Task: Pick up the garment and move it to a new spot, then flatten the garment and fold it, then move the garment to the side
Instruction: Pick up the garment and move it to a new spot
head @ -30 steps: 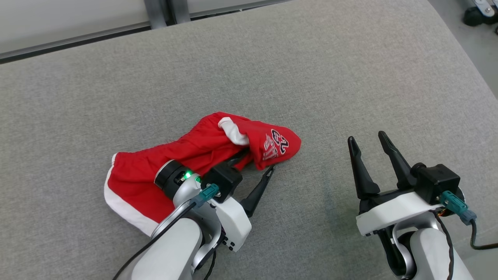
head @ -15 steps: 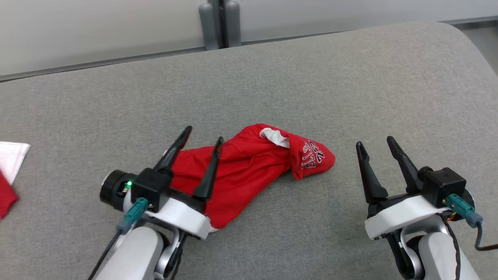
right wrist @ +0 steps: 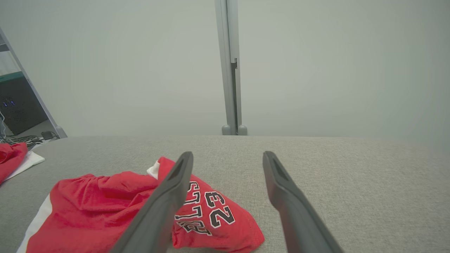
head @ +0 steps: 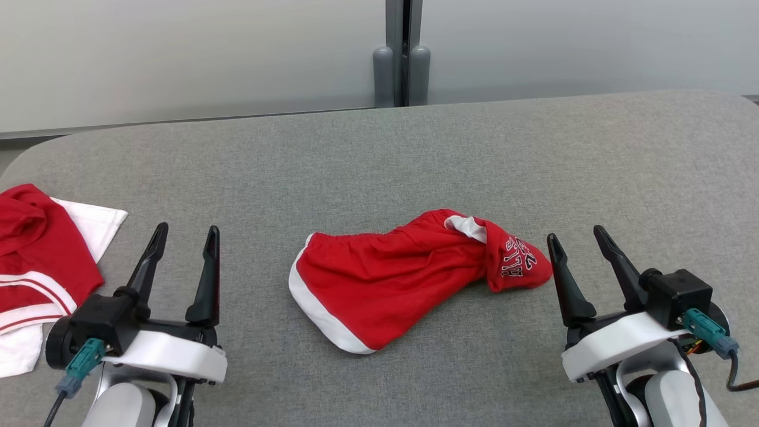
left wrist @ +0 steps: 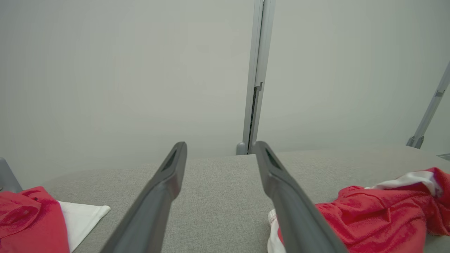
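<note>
The red garment [head: 409, 279] with white trim is lying crumpled in the middle of the frame on the grey padded table [head: 379, 154]. Its white-edged end is pointing to the lower left and its lettered end is bunching up on the right. The left gripper [head: 187, 227] is standing at the lower left with its two dark fingers spread wide and nothing between them, well apart from the garment. The right gripper [head: 575, 232] is standing at the lower right, also spread wide and holding nothing, just beside the lettered end. Bare grey cloth is stretching across the upper half of the table up to its far edge, where a grey post [head: 398, 53] is standing against the pale wall. The far edge is curving down at the upper left. Another red and white cloth [head: 35, 261] is lying at the left edge of the frame, near the left gripper.
</note>
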